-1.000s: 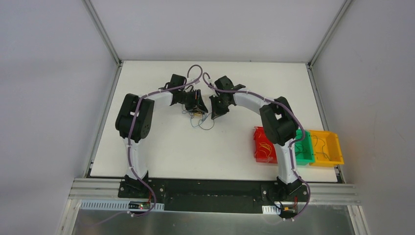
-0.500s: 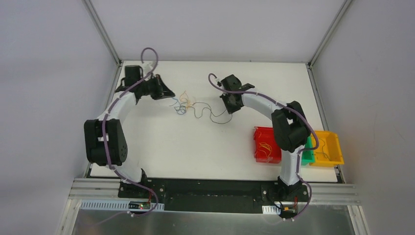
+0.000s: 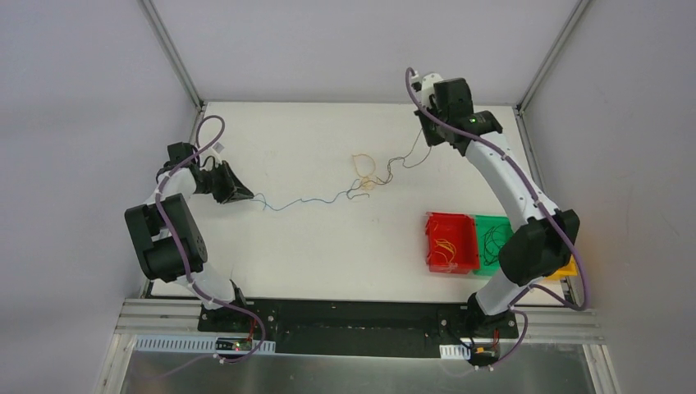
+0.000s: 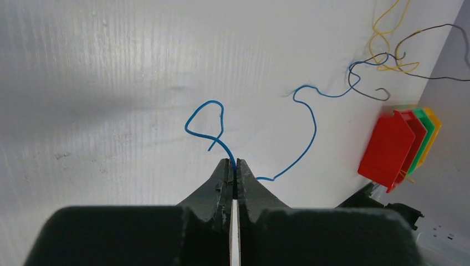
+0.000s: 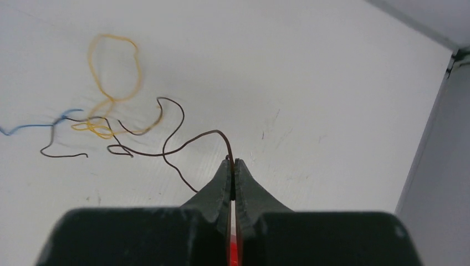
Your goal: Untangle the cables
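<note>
A thin blue cable runs across the white table from the left toward a small knot in the middle. There it meets a yellow-orange cable and a black cable. My left gripper at the far left is shut on the blue cable's end. My right gripper at the far right back is shut on the black cable. The yellow-orange loop lies loose on the table, still crossing the black and blue strands.
A red bin, a green bin and a yellow bin behind the right arm stand at the table's right front; the red and green hold loose wires. Grey walls close the table's left, back and right.
Both arms have swung apart, the left to the far left edge and the right to the back right. The cables were drawn out from a tight bundle into a long line.
</note>
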Robot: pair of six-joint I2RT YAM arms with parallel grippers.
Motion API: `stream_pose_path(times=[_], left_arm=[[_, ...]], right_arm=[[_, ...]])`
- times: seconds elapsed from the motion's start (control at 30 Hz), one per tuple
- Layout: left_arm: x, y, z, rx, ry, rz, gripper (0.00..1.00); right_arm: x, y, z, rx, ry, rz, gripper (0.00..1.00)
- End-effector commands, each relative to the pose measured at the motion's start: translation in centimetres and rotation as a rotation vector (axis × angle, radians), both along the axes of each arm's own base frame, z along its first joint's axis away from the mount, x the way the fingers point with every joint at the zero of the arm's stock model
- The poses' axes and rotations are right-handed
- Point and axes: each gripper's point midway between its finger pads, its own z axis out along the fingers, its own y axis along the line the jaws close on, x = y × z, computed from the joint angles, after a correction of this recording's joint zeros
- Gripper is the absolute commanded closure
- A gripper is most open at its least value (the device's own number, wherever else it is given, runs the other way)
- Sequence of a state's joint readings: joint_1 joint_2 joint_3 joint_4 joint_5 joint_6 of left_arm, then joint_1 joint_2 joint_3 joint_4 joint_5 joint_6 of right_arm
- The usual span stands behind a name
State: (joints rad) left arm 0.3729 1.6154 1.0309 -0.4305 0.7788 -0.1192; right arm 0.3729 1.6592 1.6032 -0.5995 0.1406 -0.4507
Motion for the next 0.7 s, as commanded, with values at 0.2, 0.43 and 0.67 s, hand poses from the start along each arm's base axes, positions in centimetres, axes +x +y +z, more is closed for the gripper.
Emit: stream_pose_path(times=[0.2,0.43,0.67], left_arm=[[-1.2,-2.0,3.2,-0.044,-0.123,-0.122,1.0],[-1.2,-2.1,4.7,0.044,-0.17,-0.136,1.0],[-2.9,5.6,-3.2,0.404,0.117,-0.108,1.0]], right_arm=[[-5.1,6.1,14.9,0.345,-0.139,0.315,1.0],[-8.9,10.5,20.1,0.529,-0.18,0.507,1.0],[-6.5,6.3,29.9,0.432,-0.529,0.392,1.0]])
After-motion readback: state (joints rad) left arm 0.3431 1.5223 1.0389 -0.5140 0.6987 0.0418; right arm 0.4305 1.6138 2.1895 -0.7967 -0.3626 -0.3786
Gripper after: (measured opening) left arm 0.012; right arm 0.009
